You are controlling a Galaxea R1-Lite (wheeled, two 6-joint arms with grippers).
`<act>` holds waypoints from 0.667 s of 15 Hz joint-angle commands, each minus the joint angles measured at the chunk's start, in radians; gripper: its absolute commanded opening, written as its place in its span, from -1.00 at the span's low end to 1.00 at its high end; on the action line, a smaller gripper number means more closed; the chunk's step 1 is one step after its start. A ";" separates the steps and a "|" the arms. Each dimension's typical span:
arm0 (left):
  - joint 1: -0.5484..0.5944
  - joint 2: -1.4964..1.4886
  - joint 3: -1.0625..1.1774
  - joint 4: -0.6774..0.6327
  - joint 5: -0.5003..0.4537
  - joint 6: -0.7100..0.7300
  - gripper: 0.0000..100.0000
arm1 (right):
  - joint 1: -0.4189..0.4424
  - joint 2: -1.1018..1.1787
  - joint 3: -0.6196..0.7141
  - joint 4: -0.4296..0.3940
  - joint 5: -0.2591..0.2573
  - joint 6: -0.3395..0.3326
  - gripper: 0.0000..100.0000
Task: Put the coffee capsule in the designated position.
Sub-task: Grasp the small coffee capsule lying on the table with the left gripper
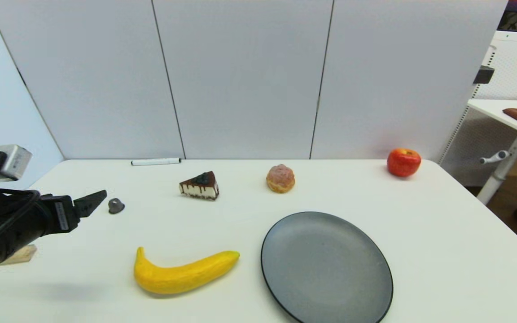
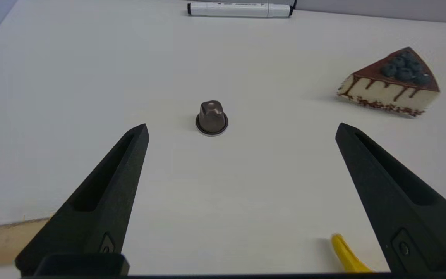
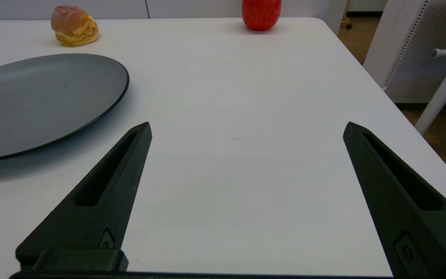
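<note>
Left black 2-fingered gripper (image 2: 241, 130), jaws spread wide and empty, hovered just beside tiny grey-brown domed coffee capsule (image 2: 211, 118), upright on white table (image 1: 442, 233) near chocolate-topped cake slice (image 2: 391, 83); right gripper (image 3: 246, 128) likewise spread.

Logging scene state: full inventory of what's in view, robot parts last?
coffee capsule: 1, dark grey-brown, left side of table, just ahead of left gripper
marker: 1, white, back edge
cake slice: 1, chocolate-topped, centre-left
cream puff: 1, tan-pink, centre
apple: 1, red, back right
banana: 1, yellow, front
plate: 1, dark grey, front right
wooden block: 1, pale, front left
left gripper: black fingers open, facing capsule
right gripper: black fingers open, right of plate
</note>
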 commanded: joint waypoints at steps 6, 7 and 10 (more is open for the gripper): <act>0.067 0.233 -0.292 0.328 -0.012 0.060 1.00 | 0.000 0.001 0.000 0.000 0.000 -0.001 1.00; 0.067 0.248 -0.352 0.429 -0.012 0.060 1.00 | 0.000 0.001 0.000 0.000 0.000 -0.001 1.00; 0.069 0.297 -0.537 0.728 -0.013 0.121 1.00 | 0.000 0.001 0.000 0.000 0.000 -0.001 1.00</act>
